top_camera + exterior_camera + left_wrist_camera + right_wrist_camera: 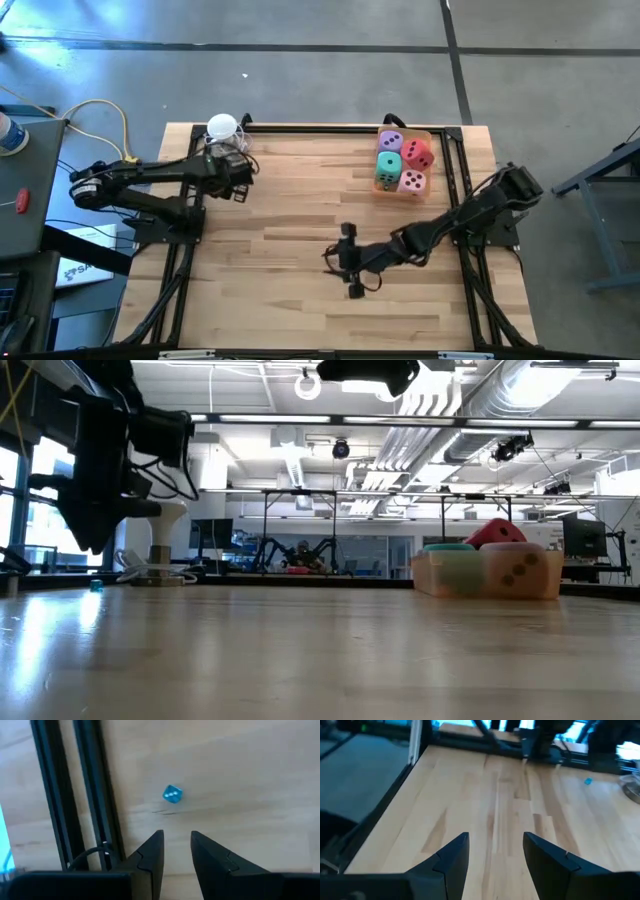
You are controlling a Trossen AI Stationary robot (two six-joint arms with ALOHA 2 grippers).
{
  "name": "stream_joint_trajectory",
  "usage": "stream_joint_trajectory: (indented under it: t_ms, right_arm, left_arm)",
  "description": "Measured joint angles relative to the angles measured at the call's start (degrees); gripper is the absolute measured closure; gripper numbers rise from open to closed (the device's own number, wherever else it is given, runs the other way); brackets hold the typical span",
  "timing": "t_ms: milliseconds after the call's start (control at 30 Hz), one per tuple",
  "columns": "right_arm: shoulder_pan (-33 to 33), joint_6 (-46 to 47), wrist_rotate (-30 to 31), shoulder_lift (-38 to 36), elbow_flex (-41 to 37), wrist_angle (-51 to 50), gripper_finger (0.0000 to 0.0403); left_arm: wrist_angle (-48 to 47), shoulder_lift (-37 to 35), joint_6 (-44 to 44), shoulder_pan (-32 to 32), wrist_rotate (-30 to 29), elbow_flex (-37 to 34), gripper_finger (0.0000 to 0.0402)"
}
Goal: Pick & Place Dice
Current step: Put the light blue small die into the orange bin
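The four big dice sit together in a translucent orange container [431, 133] at the table's far right: purple [391, 141], red [418, 153], mint green [388, 169] and pink [412, 181]. In the low view the red die [496, 532] tops the container [487, 574]. My left gripper [243, 188] hovers open near the far left corner, above a tiny blue die [172, 794] in front of its fingers [177, 840]. My right gripper [342, 262] is open over the bare middle of the table [495, 842], pointing toward the table's left, well away from the dice.
A white round-topped object with a clear base [223, 130] stands at the far left corner, right beside my left gripper. Black frame rails [85, 795] run along the table's edges. Bare wood [290, 220] lies between the two arms.
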Motion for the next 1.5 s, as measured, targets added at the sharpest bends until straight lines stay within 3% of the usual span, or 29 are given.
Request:
stream_joint_trajectory:
  t_ms: [300, 567, 700, 867, 1067, 1500]
  right_arm:
    - [1.3, -2.3, 0.0, 2.8, 0.0, 1.2, 0.0225]
    - [3.1, -2.1, 0.0, 2.7, 0.0, 0.6, 0.0225]
    - [3.9, -2.8, 0.1, 2.7, 0.0, 0.5, 0.0225]
    - [4.2, -3.6, 0.2, 2.7, 0.0, 0.6, 0.0225]
    - [4.2, -3.6, 0.2, 2.7, 0.0, 0.5, 0.0225]
    - [4.2, -3.5, 0.0, 2.7, 0.0, 0.5, 0.0225]
  left_arm:
    - [1.2, 1.3, 3.5, 9.3, 3.9, -0.8, 0.0311]
    - [11.5, 2.4, 8.7, 16.2, 8.2, -5.3, 0.0311]
    - [11.7, 2.4, 8.7, 15.9, 8.7, -5.3, 0.0311]
    - [11.8, 2.4, 7.2, 15.7, 5.2, -5.3, 0.0311]
    - [12.1, 2.4, 7.8, 15.7, 7.7, -5.3, 0.0311]
    - [11.3, 2.4, 7.0, 15.7, 5.9, -5.3, 0.0311]
